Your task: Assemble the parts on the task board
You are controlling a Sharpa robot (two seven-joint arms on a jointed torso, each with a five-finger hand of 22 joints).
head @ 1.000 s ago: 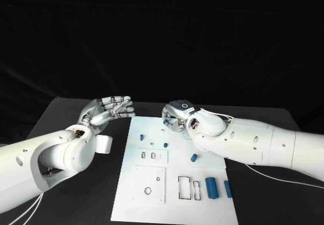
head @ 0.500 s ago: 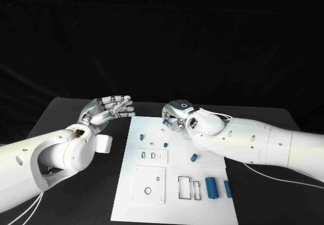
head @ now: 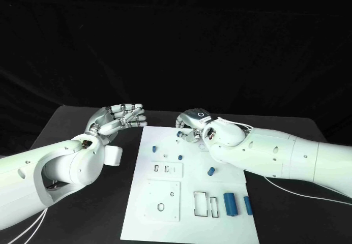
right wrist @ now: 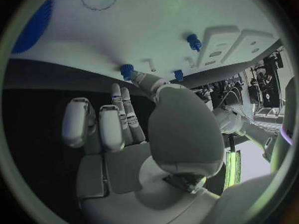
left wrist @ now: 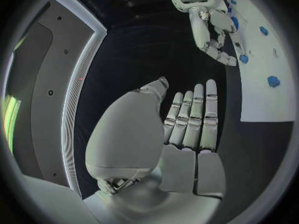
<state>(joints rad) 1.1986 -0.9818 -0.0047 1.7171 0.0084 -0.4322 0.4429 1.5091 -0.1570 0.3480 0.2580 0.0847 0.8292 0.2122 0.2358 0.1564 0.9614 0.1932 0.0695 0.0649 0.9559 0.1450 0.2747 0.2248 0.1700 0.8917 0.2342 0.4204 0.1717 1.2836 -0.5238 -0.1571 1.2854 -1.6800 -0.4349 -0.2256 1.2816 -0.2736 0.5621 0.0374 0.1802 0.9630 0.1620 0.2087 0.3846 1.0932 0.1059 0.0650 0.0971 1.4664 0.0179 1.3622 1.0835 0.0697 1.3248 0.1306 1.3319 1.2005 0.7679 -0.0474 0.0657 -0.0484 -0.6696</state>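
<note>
Blue parts lie scattered on the white board [head: 189, 213] at centre frame: two cylinders [head: 230, 203] at lower right remain loose, so most assembly seems left. The right hand [head: 192, 124] reaches for a small blue peg [right wrist: 127, 70] at the board's upper edge. The left hand [head: 117, 118], upper left over the counter [head: 59, 127], is spread and empty.

A black table [head: 88, 203] stands before a black backdrop [head: 176, 51], apparently draped cloth, under even light.
</note>
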